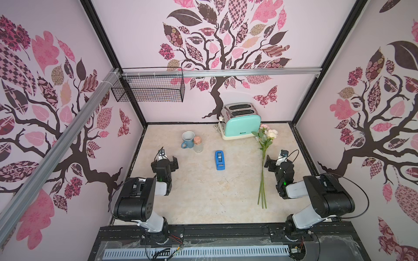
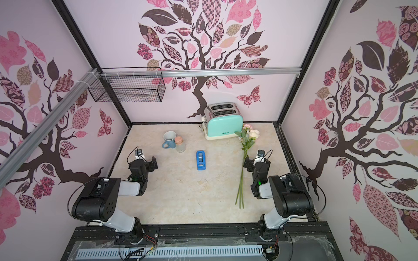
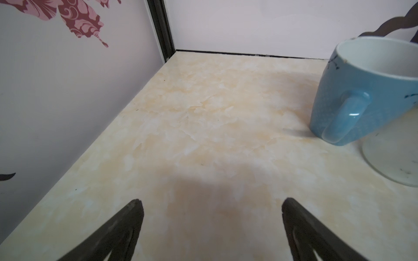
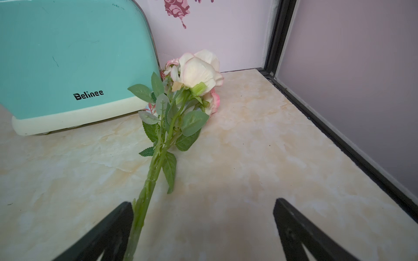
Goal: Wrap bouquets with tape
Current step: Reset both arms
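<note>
On the marbled table [image 1: 203,192], the bouquets [image 1: 263,162] lie flat as one loose bundle toward the robot's right side. Their blooms are at the far end, just beside the mint toaster [image 1: 241,123], and the bare stem ends point back to the near edge. The right claw [image 1: 277,161] hovers right next to the middle of the bundle, its jaws spread wide and gripping nothing. In the right wrist view the green stems [image 4: 147,192] run close along the finger [image 4: 117,226] on the side of the table's middle; whether they touch it cannot be told. The tape [image 1: 219,160], in its bright blue dispenser, sits near the table's middle, between the two arms and well apart from both claws. The left claw [image 1: 166,161] hangs at the opposite side, jaws likewise spread and empty over bare surface. The blue mug [image 1: 188,141] and a small corked glass jar [image 1: 198,144] stand near it, farther back.
</note>
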Motion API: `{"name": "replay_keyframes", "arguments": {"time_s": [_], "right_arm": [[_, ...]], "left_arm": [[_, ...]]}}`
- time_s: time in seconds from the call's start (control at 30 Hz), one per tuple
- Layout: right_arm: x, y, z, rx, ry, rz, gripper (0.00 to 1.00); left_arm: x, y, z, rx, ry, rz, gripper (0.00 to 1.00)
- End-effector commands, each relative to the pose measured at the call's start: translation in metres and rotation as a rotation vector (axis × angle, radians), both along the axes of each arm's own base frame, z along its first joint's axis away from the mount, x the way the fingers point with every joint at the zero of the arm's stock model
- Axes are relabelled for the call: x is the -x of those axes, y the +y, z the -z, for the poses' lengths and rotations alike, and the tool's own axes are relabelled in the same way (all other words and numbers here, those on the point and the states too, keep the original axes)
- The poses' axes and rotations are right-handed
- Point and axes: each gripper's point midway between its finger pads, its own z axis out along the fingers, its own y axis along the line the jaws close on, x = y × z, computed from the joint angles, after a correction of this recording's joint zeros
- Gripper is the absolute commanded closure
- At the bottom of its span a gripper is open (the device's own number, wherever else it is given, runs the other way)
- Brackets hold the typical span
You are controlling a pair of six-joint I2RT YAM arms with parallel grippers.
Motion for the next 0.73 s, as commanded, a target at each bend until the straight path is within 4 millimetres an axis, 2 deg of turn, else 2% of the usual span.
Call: {"name": "replay_keyframes", "arguments": {"time_s": [0.0, 0.7], "right_arm": [[-0.0033, 0.0007, -0.0129, -0.001, -0.068, -0.012, 0.00], [-0.0031, 0.0021, -0.0132, -0.002, -0.066, -0.018, 0.00]], "left_arm": [[-0.0054, -0.0030, -0.0142, 0.010, -0.060, 0.026, 0.02], [-0.0049, -0.0035, -0.0137, 0.012, -0.056, 0.029, 0.02]]}}
